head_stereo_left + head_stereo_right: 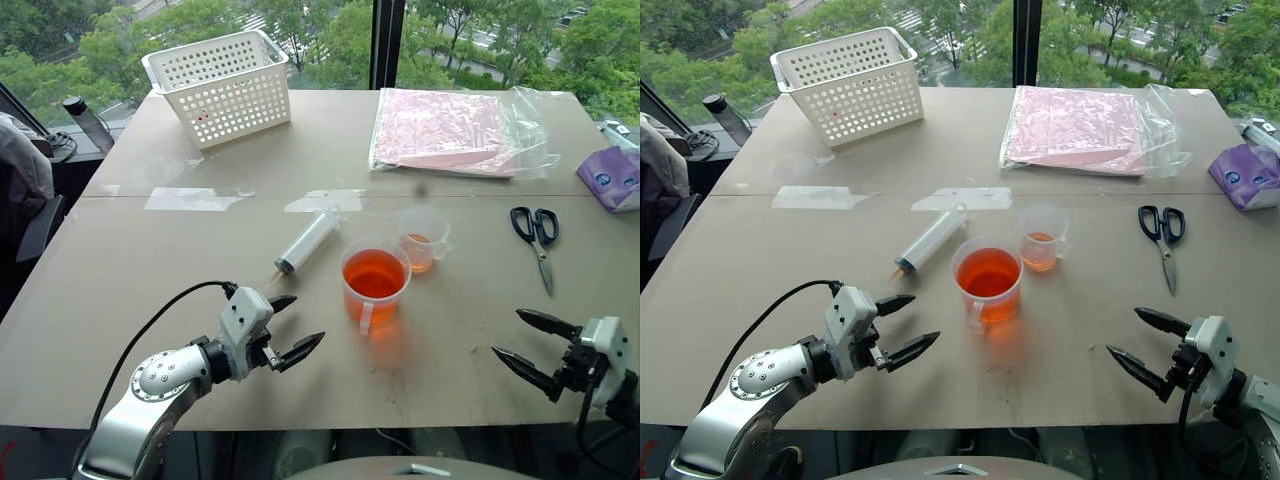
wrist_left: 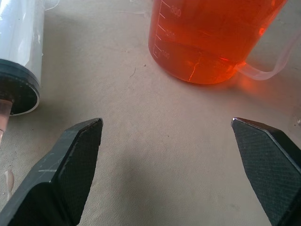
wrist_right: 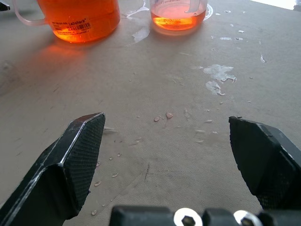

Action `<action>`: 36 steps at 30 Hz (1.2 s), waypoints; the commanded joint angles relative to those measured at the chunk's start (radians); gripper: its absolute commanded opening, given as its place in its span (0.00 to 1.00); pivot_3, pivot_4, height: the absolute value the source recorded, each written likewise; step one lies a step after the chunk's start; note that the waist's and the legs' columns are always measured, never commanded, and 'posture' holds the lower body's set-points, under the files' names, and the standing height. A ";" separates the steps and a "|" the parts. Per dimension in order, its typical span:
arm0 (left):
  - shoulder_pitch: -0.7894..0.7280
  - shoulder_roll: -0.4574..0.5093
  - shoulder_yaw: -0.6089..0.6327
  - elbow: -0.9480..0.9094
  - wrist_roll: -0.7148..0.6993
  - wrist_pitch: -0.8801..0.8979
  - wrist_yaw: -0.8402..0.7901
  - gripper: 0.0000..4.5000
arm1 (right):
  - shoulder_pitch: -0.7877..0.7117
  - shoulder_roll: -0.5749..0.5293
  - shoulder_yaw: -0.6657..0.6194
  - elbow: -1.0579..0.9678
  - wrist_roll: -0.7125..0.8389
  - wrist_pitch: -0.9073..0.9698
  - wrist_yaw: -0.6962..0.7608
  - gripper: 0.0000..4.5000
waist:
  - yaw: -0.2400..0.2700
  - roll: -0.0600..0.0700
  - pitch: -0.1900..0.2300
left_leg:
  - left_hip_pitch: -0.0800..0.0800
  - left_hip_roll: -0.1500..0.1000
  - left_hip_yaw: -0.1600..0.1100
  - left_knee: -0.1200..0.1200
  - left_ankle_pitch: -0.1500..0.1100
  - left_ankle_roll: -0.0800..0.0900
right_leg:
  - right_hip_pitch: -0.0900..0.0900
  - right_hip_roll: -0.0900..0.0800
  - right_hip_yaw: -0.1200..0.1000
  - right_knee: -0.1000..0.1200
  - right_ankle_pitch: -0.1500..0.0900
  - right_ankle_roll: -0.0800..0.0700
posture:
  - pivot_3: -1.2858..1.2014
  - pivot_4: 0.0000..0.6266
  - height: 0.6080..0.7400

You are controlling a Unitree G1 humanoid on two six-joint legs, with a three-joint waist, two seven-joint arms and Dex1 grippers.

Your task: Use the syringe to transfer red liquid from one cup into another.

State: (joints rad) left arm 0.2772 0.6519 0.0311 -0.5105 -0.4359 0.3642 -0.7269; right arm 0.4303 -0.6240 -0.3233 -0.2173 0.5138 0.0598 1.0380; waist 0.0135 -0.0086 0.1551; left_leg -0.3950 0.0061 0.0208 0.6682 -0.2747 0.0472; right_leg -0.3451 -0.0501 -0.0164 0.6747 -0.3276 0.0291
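The clear syringe lies flat on the table, its tip toward my left arm; its dark plunger seal end is close in the left wrist view. Just right of it stands the larger handled cup, holding plenty of red liquid. The smaller handled cup stands behind and right of it with a shallow layer of red liquid. My left gripper hangs open, empty, a short way in front of the syringe tip. Near the table's front right edge my right gripper is open and empty too.
A white perforated basket sits at the back left. A clear bag of pink sheets lies at the back right, a purple packet at the far right edge. Black scissors lie right of the cups. Droplets spot the table.
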 commanded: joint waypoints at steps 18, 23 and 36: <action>-0.213 0.015 0.059 -0.321 -0.312 0.490 0.266 0.99 | -0.034 0.007 -0.027 -0.022 0.028 0.002 -0.011 1.00 | 0.000 0.001 0.000 | 0.000 0.000 0.000 0.001 0.000 0.000 | 0.001 0.001 -0.001 0.000 0.000 0.000 | 0.52 0.24 1.00; -0.146 0.007 0.078 -0.298 -0.275 0.414 0.242 0.99 | -0.031 0.011 -0.028 -0.028 0.029 0.004 -0.018 1.00 | 0.000 0.001 0.000 | 0.000 0.000 0.000 0.001 0.000 0.000 | 0.001 0.001 -0.001 0.000 0.000 0.000 | 0.52 0.24 1.00; -0.239 0.028 0.237 -0.110 -0.299 0.329 0.169 0.99 | -0.097 -0.104 -0.076 -0.282 0.240 0.235 -0.051 1.00 | 0.002 0.001 0.000 | 0.000 0.000 0.000 0.001 0.000 0.000 | 0.000 0.000 -0.001 0.000 0.000 0.000 | 0.52 0.24 1.00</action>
State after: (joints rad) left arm 0.0720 0.6681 0.2344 -0.6223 -0.7064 0.6729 -0.5772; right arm 0.3538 -0.6997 -0.3422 -0.4168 0.6830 0.2509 0.9959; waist 0.0159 -0.0072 0.1547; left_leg -0.3956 0.0061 0.0206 0.6690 -0.2748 0.0473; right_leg -0.3448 -0.0499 -0.0169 0.6745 -0.3274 0.0293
